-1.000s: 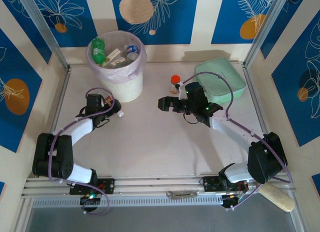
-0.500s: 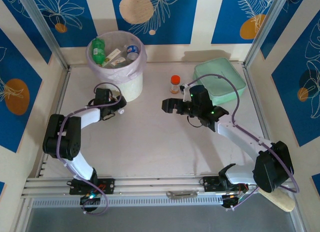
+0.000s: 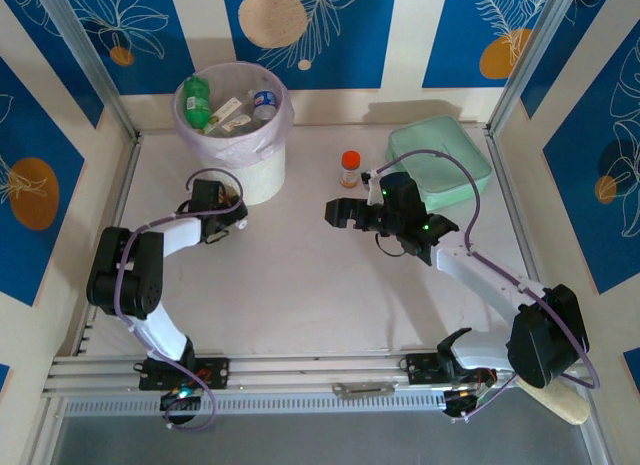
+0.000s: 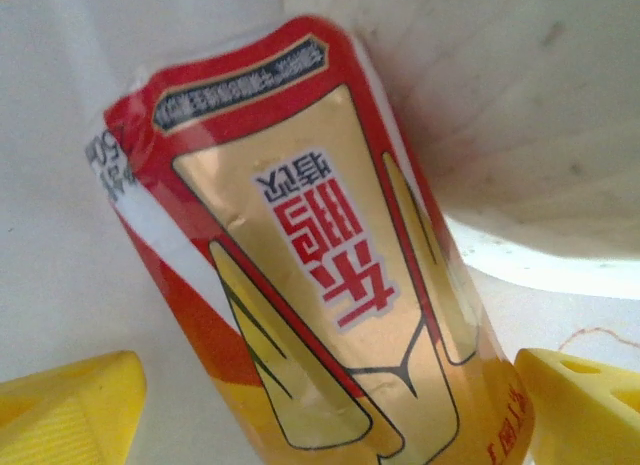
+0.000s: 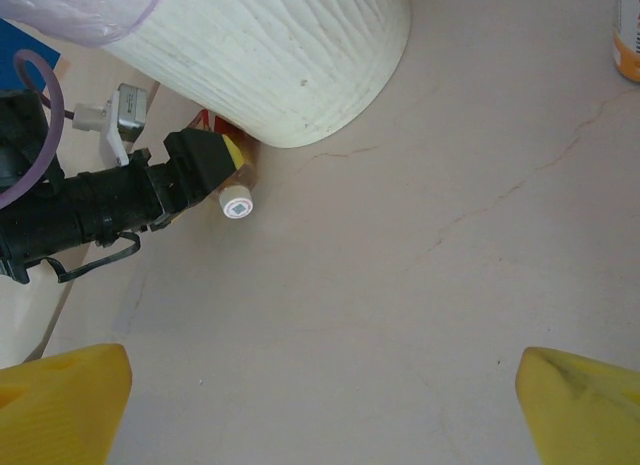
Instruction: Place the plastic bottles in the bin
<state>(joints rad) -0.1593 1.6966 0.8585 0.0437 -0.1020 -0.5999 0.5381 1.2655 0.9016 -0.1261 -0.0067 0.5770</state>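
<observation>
Wide-spread yellow fingers [image 4: 70, 410] of the left tool [image 4: 325, 400], either side of a plastic bottle with a red-and-gold label [image 4: 320, 265]; pressed on it or not, cannot tell. Bottle on its side on the pale surface [image 5: 400, 315], just beside the foot of the tall round white bin [image 3: 250, 175], white cap [image 5: 237, 206] at the outer end. To the bin's right, right tool [image 3: 336, 213] fully wide, holding nothing. Inside the bin's pale pink bag liner [image 3: 282, 125]: a green plastic bottle [image 3: 196, 100] and a clear blue-labelled one [image 3: 264, 103]. Further right of the bin, upright, a small orange bottle with red cap [image 3: 349, 168].
</observation>
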